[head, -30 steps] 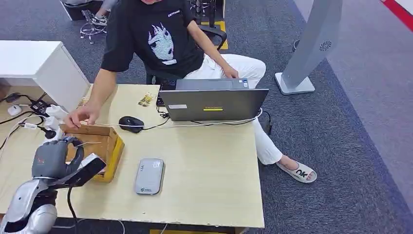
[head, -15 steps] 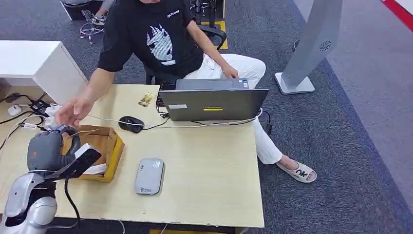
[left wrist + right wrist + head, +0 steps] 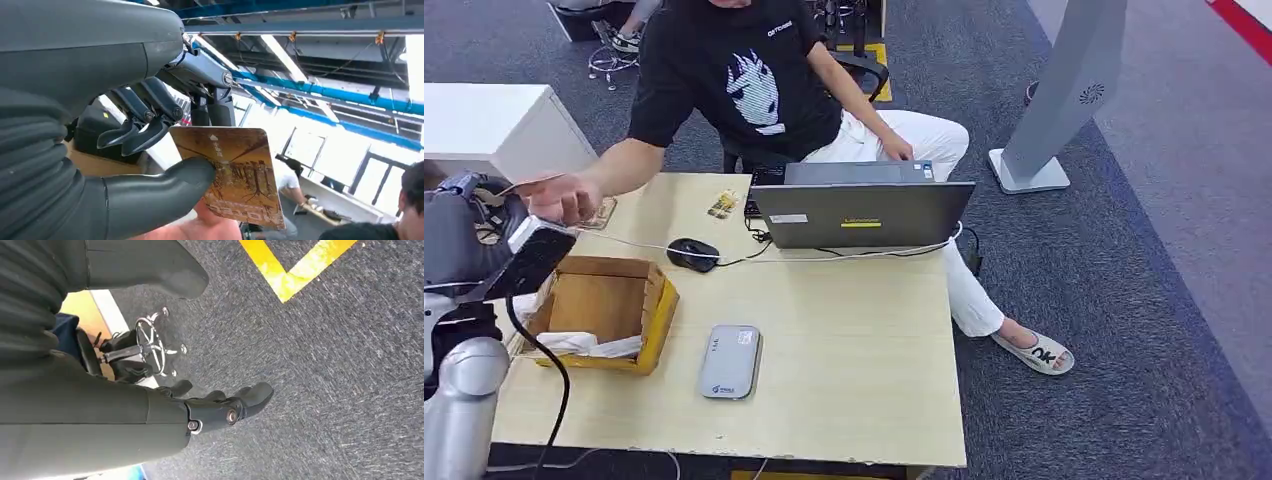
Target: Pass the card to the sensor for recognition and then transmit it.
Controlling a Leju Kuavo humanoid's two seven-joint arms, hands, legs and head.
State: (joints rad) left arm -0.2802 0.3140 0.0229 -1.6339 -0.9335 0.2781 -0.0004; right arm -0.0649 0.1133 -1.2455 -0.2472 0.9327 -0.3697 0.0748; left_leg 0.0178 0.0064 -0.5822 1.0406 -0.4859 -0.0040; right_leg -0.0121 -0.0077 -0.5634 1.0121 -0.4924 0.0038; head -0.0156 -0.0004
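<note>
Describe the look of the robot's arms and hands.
The left arm is silver with rounded joints, and a black cable loops beside it. The left hand has a grey ribbed cover, a thick grey thumb and darker fingers with silver screws. The right hand looks alike: grey cover, dark fingers.

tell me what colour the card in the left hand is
Golden brown card with darker patterning, clearest in the left wrist view.
</note>
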